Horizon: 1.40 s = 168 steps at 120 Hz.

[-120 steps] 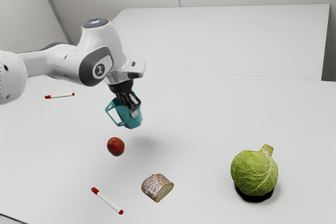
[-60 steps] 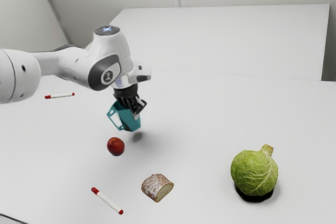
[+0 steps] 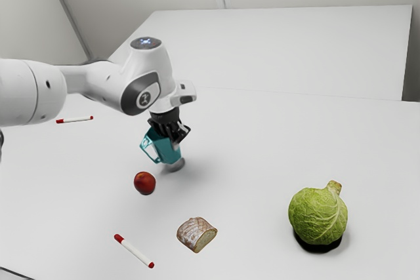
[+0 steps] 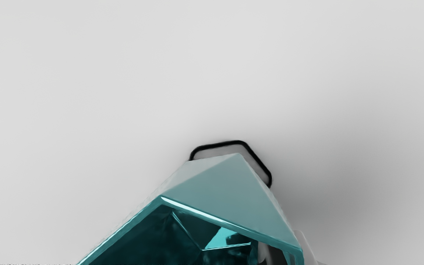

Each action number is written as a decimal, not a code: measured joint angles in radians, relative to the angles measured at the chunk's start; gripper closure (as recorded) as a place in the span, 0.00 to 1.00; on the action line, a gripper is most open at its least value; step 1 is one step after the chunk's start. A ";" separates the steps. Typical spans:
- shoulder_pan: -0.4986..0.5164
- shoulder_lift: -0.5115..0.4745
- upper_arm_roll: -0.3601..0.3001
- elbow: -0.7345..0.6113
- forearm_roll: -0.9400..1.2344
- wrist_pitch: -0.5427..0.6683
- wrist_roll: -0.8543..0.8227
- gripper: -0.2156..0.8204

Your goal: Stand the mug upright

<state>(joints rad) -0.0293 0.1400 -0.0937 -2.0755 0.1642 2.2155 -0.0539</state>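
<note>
Gripper [image 3: 175, 143] is pinching mug [image 3: 168, 153] by wall, mouth leaning approx. 11 o'clock (ext. view), & is likely needing levelling pre-release.

Teal mug [image 3: 168, 154], green cabbage [image 3: 317, 216], red-tipped white markers [image 3: 135, 252]

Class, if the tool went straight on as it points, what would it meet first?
Probably the table below, touched first by the mug the tool grips; the gap is hard to judge.

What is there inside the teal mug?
Inside the mug, one of the jaws shows near the rim, beside dark teal inner walls. Whatever lies behind that jaw is covered.
</note>
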 joint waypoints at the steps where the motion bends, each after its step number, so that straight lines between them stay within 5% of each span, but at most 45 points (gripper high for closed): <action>1: 0.000 0.001 0.000 0.000 0.000 0.001 -0.001 0.96; 94: 0.002 0.053 -0.001 -0.003 0.001 0.035 -0.078 0.96; 140: 0.001 -0.011 -0.003 -0.007 -0.016 0.030 -0.082 0.46; 168: -0.010 -0.084 -0.008 -0.002 -0.023 0.003 -0.080 0.30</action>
<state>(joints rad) -0.0390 0.0555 -0.1018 -2.0774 0.1416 2.2182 -0.1335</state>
